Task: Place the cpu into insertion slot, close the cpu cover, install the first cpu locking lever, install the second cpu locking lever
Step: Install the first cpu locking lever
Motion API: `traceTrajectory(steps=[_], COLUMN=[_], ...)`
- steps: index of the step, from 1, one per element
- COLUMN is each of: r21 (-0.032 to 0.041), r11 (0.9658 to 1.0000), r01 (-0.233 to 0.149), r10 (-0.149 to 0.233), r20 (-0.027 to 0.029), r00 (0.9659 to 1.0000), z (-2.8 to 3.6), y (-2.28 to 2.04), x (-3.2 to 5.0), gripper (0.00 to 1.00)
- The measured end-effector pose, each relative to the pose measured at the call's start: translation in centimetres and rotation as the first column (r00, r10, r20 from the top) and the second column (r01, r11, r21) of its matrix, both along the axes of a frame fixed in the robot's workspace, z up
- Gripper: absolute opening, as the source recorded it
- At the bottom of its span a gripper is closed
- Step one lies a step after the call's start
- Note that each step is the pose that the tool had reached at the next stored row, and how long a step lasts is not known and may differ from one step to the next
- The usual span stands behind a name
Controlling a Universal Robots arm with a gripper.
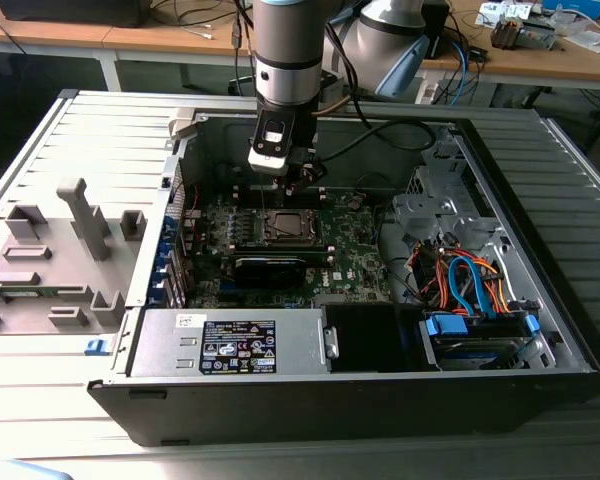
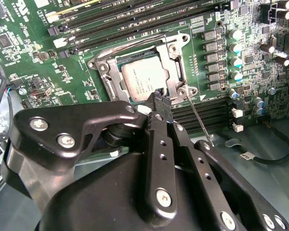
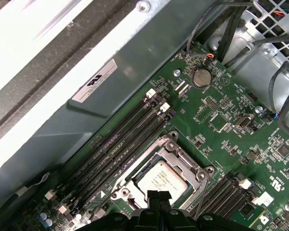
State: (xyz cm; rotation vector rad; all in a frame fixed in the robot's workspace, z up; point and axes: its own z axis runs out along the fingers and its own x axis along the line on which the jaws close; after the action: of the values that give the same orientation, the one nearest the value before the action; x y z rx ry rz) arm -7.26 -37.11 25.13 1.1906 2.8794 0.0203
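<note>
While the cpu (image 2: 144, 79) sits flat in the insertion slot (image 1: 285, 226), the cpu cover (image 2: 177, 60) is down around it and the metal top shows through the cut-out. Both wrist views agree.

The tool (image 2: 159, 96) has its fingers pinched together with nothing between them, tip at the cover's edge just beside the chip. Can't tell if it touches.

One thin lever rod (image 2: 198, 118) slants away from the cover's corner next to the tool tip. A second rod (image 2: 135, 47) lies along the opposite edge of the cover.

The long memory slots (image 3: 120, 139) run just beside the socket on the green motherboard (image 1: 355, 250).

In the exterior view, the arm (image 1: 285, 60) comes down from the far side into the open computer case (image 1: 540, 300). The case lies on the ribbed grey table (image 1: 60, 400). The socket is left of centre in the exterior view.
</note>
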Motion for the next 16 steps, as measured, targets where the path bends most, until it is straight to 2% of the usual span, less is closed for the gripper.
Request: traceTrajectory(steps=[16], r21=[0.0000], r11=[1.0000], r01=[-0.008], r10=[0.008], r20=[0.0000], r00=[1.0000], z=[0.00], y=[0.00], x=[0.00], gripper=[0.11])
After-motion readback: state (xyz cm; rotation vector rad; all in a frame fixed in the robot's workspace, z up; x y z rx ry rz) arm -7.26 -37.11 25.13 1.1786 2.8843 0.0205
